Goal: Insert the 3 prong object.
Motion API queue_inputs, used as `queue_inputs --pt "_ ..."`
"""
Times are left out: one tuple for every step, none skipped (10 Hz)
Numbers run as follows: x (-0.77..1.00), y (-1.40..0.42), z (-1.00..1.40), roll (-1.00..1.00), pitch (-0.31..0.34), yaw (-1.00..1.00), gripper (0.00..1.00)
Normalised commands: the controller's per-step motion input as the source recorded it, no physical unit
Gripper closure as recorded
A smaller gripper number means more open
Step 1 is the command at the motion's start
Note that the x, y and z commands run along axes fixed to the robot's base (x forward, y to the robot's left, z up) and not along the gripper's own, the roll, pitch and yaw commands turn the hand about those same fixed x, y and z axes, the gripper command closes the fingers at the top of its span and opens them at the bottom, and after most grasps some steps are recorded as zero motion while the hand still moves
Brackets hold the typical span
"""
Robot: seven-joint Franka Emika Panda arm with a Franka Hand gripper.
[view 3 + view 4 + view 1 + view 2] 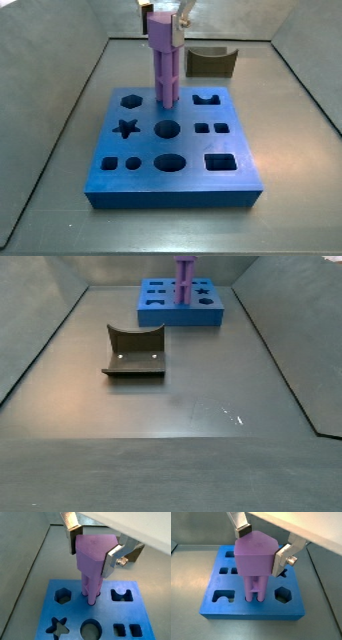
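Observation:
The 3 prong object (92, 559) is a light-purple piece with a wide head and parallel prongs. My gripper (93, 544) is shut on its head and holds it upright over the blue block (100, 619). It also shows in a wrist view (254, 559). The prong tips (254, 597) reach the block's top between the hexagon hole (282, 594) and the notched hole (222, 597). In a side view the piece (164, 65) stands on the block (174, 150) at its far middle. How deep the prongs sit cannot be told. In a side view the piece (185, 274) rises from the block (181, 304).
The blue block has several shaped holes: a star (127, 128), circles (167, 129), squares (221, 160). An olive-brown notched block (135, 351) lies on the grey floor apart from the blue block, also seen behind it (211, 62). Grey walls enclose the floor.

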Motion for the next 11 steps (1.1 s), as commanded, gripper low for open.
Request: queue_inputs --pt "0.0 0.0 -0.16 0.0 0.0 0.0 1.0" --pt "0.0 -0.02 -0.23 0.0 0.0 -0.02 1.0" --pt "0.01 -0.04 -0.29 0.0 0.0 -0.12 1.0" --pt "0.06 -0.05 -0.32 0.0 0.0 -0.19 1.0" --pt "0.08 -0.05 -0.32 0.01 0.0 -0.2 1.0" --pt "0.07 -0.06 -0.32 0.02 0.0 -0.2 1.0" --pt "0.03 -0.08 -0.33 0.05 -0.017 -0.17 1.0" --pt "0.03 -0.06 -0.37 0.08 -0.016 -0.18 1.0" --pt "0.03 0.0 -0.38 0.08 0.0 -0.27 1.0" --pt "0.0 0.05 -0.35 0.04 0.0 -0.43 1.0" --pt "0.0 0.1 -0.31 0.02 0.003 -0.44 1.0"
